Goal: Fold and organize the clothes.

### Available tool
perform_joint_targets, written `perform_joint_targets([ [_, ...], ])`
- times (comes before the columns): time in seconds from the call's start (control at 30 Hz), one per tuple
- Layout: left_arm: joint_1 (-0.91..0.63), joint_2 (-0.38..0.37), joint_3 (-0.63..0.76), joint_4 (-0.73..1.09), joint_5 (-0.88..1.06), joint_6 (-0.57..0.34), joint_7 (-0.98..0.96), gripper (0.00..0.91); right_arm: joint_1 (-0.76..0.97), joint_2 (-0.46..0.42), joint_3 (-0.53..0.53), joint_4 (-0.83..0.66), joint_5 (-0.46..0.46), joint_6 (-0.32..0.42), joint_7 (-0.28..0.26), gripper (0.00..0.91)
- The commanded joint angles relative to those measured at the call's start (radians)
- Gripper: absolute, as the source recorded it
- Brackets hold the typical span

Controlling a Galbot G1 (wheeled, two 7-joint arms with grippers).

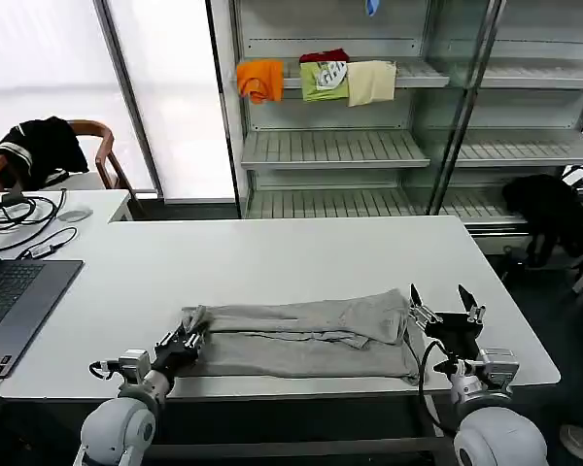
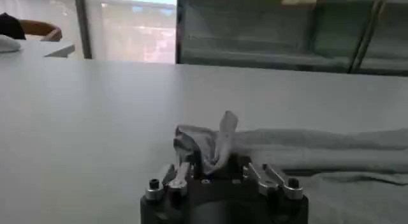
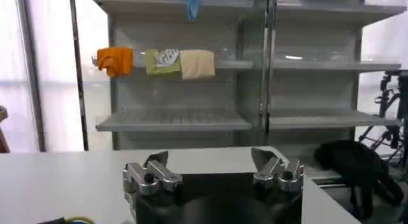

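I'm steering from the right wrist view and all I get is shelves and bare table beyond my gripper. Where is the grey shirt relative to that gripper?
Observer: In the head view the grey shirt lies folded into a long band near the table's front edge, and the right gripper stands open just past its right end, off the cloth.
Operator: And the left gripper?
Observer: The left gripper is at the band's opposite end, shut on a bunched bit of fabric.
Operator: Is that end lifted?
Observer: The left wrist view shows a small peak of cloth standing up above the fingers, while the band beyond lies flat on the table.
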Motion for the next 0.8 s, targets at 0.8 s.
perform_joint_targets([
  [0.8, 0.038, 0.228, -0.273, 0.064, -0.076, -0.113, 0.069, 0.000, 0.042, 0.004, -0.020, -0.031, -0.001, 0.005, -0.002, 0.907],
])
